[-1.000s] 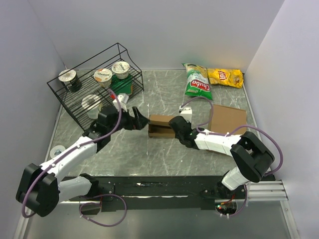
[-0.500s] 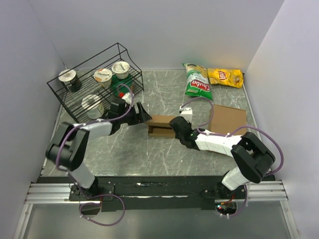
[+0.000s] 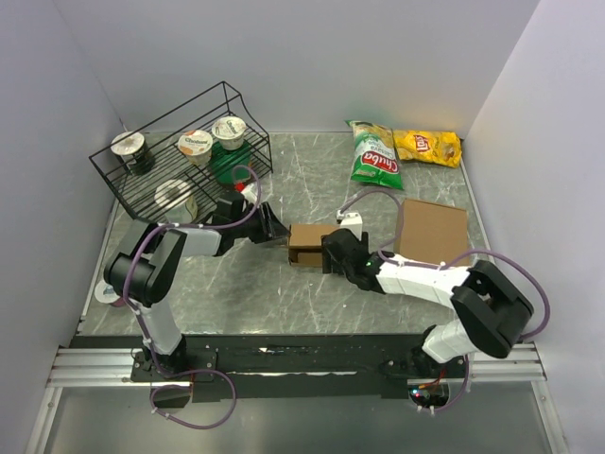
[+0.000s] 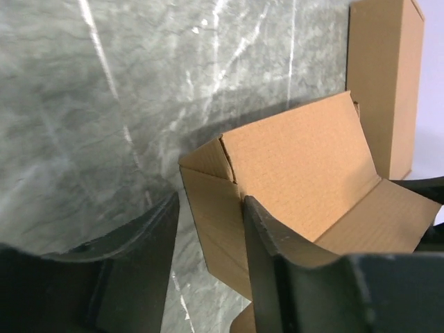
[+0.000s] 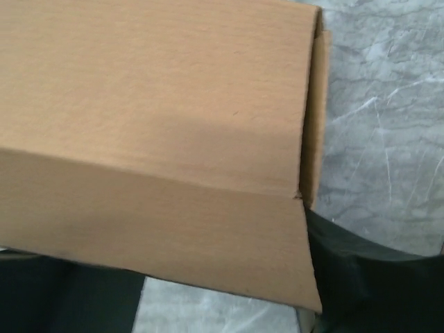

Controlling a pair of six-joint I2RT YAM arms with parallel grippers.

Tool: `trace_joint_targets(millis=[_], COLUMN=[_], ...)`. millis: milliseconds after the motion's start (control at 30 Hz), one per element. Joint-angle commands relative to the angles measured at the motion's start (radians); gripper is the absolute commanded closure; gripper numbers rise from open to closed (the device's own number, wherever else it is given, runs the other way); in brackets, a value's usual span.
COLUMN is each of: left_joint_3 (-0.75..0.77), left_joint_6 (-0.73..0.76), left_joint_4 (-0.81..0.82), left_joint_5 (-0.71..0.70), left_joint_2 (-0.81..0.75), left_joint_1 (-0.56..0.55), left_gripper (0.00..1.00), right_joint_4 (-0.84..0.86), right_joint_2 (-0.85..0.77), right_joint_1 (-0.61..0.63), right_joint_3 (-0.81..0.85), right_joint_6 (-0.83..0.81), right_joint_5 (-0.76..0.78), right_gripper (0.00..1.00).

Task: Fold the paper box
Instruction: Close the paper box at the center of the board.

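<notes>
The paper box [image 3: 305, 236], brown kraft cardboard, stands mid-table between my two grippers. In the left wrist view its end wall [image 4: 211, 229] sits between the fingers of my left gripper [image 4: 210, 208]. One finger [image 4: 277, 263] is inside the box against the wall, and the other [image 4: 139, 257] is outside with a thin gap. A broad flap [image 4: 298, 180] leans up behind. In the top view the left gripper [image 3: 274, 230] is at the box's left end and my right gripper [image 3: 329, 253] at its right. In the right wrist view the box [image 5: 159, 118] fills the frame, and the right gripper [image 5: 215, 291] stands open with the box panel between its fingers.
A black wire rack [image 3: 180, 161] holding yogurt cups stands at the back left. A green chips bag [image 3: 373, 156] and a yellow bag [image 3: 427, 147] lie at the back. A plain cardboard slab [image 3: 432, 230] lies to the right of the box, seen too in the left wrist view [image 4: 385, 83].
My left arm has reached right to the box's end and its jaws have narrowed around the wall. My right gripper has opened. The box's dark inside still shows from above.
</notes>
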Motion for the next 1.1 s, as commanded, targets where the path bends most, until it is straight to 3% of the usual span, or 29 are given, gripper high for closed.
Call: trace_joint_targets(millis=[0, 133, 367, 567, 867, 1067], left_joint_3=[0.028, 0.048, 0.057, 0.075, 0.106, 0.105], left_joint_6=[0.044, 0.053, 0.045, 0.068, 0.099, 0.110], left_joint_4=[0.007, -0.003, 0.013, -0.019, -0.042, -0.042], left_joint_5=[-0.017, -0.019, -0.019, -0.039, -0.045, -0.045], left_joint_2=[0.027, 0.033, 0.021, 0.015, 0.013, 0.005], left_joint_1=[0.001, 0.001, 0.001, 0.000, 0.000, 0.000], left_gripper=[0.54, 0.55, 0.55, 0.55, 0.54, 0.54], right_joint_4=[-0.086, -0.101, -0.169, -0.184, -0.161, -0.138], right_joint_2=[-0.113, -0.177, -0.213, -0.352, -0.691, -0.794], right_joint_1=[0.012, 0.011, 0.012, 0.030, 0.067, 0.067], right_joint_3=[-0.043, -0.064, -0.060, -0.101, -0.192, -0.184], right_joint_6=[-0.082, -0.114, -0.091, -0.137, -0.251, -0.314], right_joint_5=[-0.016, -0.068, -0.092, -0.151, -0.434, -0.551], right_gripper=[0.16, 0.07, 0.03, 0.02, 0.00, 0.00])
